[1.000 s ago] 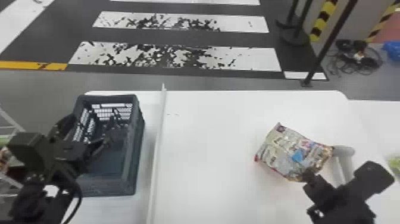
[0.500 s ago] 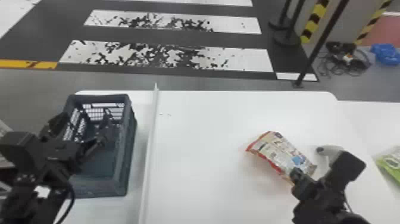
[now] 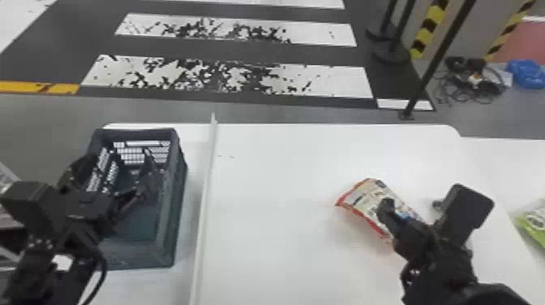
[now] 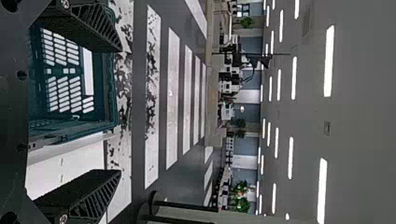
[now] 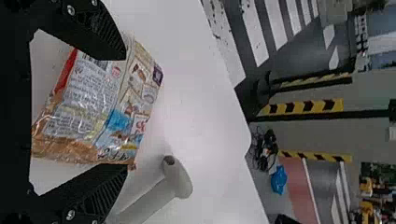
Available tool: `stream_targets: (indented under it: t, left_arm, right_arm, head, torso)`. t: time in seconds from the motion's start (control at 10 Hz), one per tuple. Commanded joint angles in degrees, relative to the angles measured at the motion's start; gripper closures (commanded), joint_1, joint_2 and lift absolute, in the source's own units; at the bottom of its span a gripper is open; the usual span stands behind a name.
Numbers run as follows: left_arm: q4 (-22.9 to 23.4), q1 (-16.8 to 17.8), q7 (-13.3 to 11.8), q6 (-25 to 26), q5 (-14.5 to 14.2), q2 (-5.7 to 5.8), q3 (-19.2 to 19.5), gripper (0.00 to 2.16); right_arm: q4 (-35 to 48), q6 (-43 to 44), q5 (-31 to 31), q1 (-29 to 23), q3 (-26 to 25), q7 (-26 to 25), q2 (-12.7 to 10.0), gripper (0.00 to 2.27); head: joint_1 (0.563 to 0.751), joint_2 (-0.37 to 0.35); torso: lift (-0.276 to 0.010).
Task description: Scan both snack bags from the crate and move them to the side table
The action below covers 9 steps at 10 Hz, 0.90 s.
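- Not gripping the snack bag (image 5: 88, 107), the right gripper (image 3: 399, 227) has it between two wide-open fingers (image 5: 100, 196); from where I stand, the bag's nearer corner is covered by that gripper.
- Red trim shows along the bag's edge, and its printed back faces up between the fingers, though one finger hides part of the top edge in the right wrist view.
- Below the bag is the white table (image 3: 284, 182); I can't make out whether the bag touches it.
- Just beyond the right gripper's fingertips, the pale scanner (image 5: 180, 179) stands close to the bag, its handle running out of the right wrist view; from the head view it is nearly all hidden behind that gripper.
- Farther out, to the right of the right gripper, a green bag (image 3: 535, 221) lies on the side table (image 3: 511, 174), cut off by the head view's edge.
- Well apart, over the crate (image 3: 178, 227), the left gripper (image 3: 121, 158) waits with its fingers wide apart and nothing between them.
- The left gripper and its arm cover a good part of the crate, so I can't see all of its floor.
- Between the two grippers, a pale divider (image 3: 204, 211) runs beside the crate, its near end cut off.
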<state>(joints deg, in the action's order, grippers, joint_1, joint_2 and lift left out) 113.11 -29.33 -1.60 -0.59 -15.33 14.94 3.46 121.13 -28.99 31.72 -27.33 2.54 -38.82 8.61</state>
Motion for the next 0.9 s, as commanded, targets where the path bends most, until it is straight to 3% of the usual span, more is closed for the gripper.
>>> stream_targets:
  t: [0.0, 0.2, 0.4, 0.5, 0.6, 0.7, 0.8]
  left_arm:
    - [0.0, -0.3, 0.0, -1.2, 0.0, 0.0, 0.0, 0.07]
    - [0.0, -0.5, 0.1, -2.1, 0.0, -0.09, 0.0, 0.07]
    - [0.0, -0.6, 0.0, -2.1, 0.2, -0.17, -0.3, 0.07]
    - [0.0, -0.8, 0.0, -2.1, 0.6, -0.17, -0.3, 0.07]
    - [0.1, -1.2, 0.0, -2.1, 0.7, -0.17, -0.3, 0.07]
    - [0.3, -1.4, 0.0, -2.1, 0.8, -0.17, -0.3, 0.07]
    - [0.4, -1.8, 0.0, -2.1, 0.9, -0.17, -0.3, 0.07]
  right_arm:
    - [0.5, -3.5, -1.6, -0.2, -1.6, 8.3, 0.9, 0.11]
    - [-0.5, -4.0, -9.7, -0.9, -2.4, 25.4, 2.3, 0.1]
    - [-1.5, 0.2, -12.6, -0.7, -4.6, 35.4, 4.4, 0.11]
    - [-2.6, 0.0, -12.6, 0.3, -5.9, 37.9, 4.8, 0.45]
    - [-4.7, -1.9, -11.5, 2.3, -7.7, 39.4, 4.8, 1.62]
    - [-6.5, -1.2, -11.6, 3.6, -9.0, 41.0, 4.9, 2.22]
    - [-8.6, 0.2, -11.9, 4.7, -9.8, 43.1, 5.5, 2.25]
  head:
    - [0.695, -0.016]
    - [0.695, 0.031]
    - [0.695, 0.056]
    - [0.695, 0.053]
    - [0.695, 0.04]
    - [0.695, 0.026]
    - [0.695, 0.004]
  torso:
    - [-0.029]
    - [-0.029]
    - [-0.029]
    - [-0.029]
    - [-0.029]
    - [-0.029]
    - [-0.029]
